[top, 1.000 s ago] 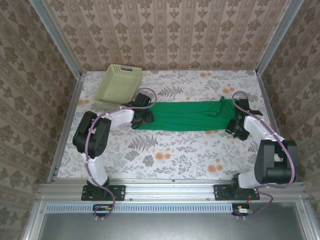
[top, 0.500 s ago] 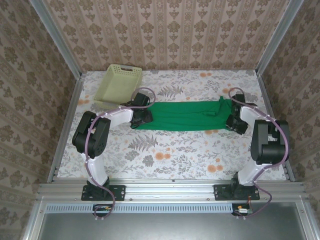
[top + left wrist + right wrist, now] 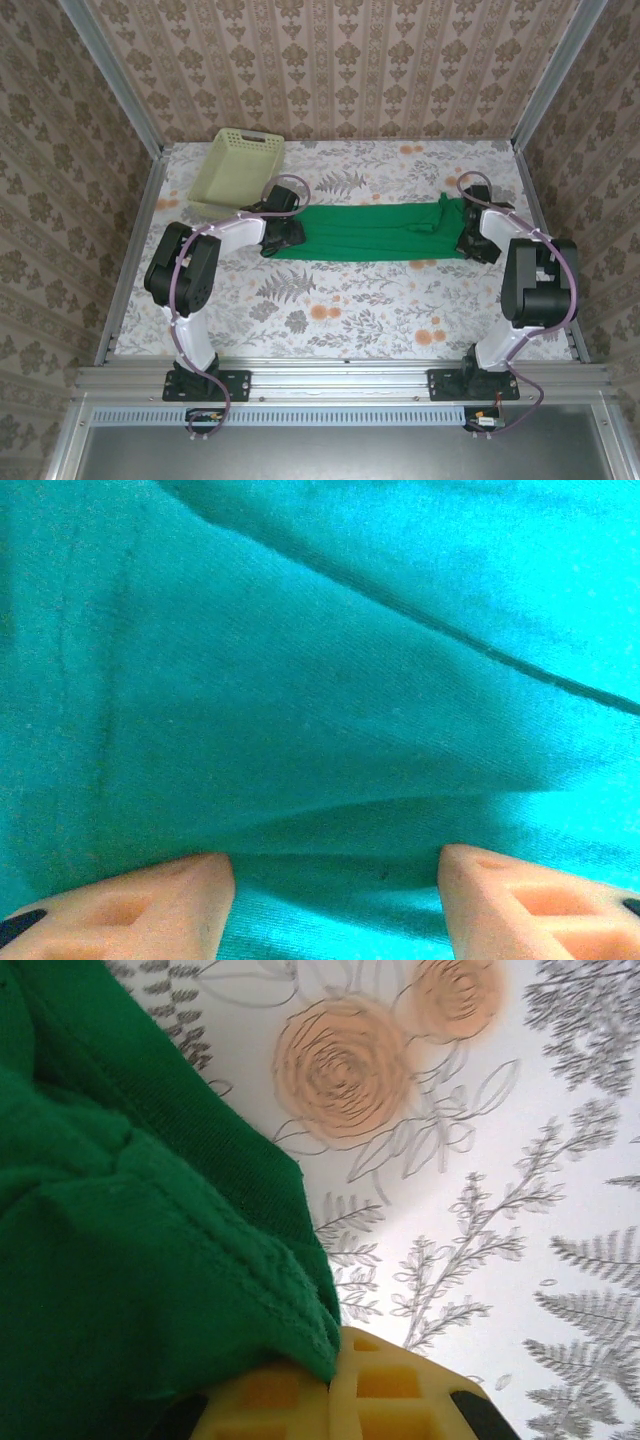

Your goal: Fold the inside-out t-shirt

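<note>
We see the t-shirt (image 3: 375,232) band-flat mid-frame; left pincer (image 3: 335,885) splayed at its end to grab, right pincer (image 3: 468,243) cloth-draped, grip unclear.

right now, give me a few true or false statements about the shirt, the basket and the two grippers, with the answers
1. The t-shirt lies in a long band across the table, with a gripper at each end. True.
2. The t-shirt sits inside the basket. False: the basket stands apart at the far left corner, and the shirt is on the table.
3. The left gripper has its fingers spread apart on the green cloth. True.
4. The right gripper hangs open over the basket. False: it is at the shirt's right end, and its fingers appear closed together on the hem.
</note>
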Robot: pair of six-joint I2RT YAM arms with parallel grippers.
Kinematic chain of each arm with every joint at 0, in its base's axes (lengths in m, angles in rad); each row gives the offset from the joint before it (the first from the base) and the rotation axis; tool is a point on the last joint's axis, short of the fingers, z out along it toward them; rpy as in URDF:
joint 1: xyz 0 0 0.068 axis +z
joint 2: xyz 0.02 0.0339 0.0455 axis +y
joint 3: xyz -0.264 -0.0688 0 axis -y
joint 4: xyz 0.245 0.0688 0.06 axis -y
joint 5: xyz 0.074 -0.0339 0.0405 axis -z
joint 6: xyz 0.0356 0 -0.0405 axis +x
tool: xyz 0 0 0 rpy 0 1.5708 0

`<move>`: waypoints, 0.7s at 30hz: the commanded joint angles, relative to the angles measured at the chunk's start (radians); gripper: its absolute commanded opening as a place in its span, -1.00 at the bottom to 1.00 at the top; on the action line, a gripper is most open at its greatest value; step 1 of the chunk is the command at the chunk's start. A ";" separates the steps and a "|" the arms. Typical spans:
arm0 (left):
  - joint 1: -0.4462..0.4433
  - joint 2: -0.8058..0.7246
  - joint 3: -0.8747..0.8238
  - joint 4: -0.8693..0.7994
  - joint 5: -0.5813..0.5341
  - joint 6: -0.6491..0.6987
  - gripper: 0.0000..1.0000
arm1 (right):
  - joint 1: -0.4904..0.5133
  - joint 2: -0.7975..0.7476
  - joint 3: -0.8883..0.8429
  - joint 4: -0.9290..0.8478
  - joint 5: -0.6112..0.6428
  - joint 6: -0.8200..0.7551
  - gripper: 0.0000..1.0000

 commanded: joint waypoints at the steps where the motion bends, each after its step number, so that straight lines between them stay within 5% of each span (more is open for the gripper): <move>1: 0.029 0.030 -0.054 -0.116 -0.026 -0.011 0.19 | -0.027 -0.026 0.036 -0.072 0.174 -0.005 -1.00; 10: 0.031 0.024 -0.056 -0.123 -0.029 -0.008 0.19 | -0.036 -0.052 0.043 -0.109 0.310 0.005 -0.96; 21: 0.037 0.010 -0.072 -0.119 -0.022 -0.005 0.19 | -0.070 -0.069 0.051 -0.108 0.322 0.001 -0.33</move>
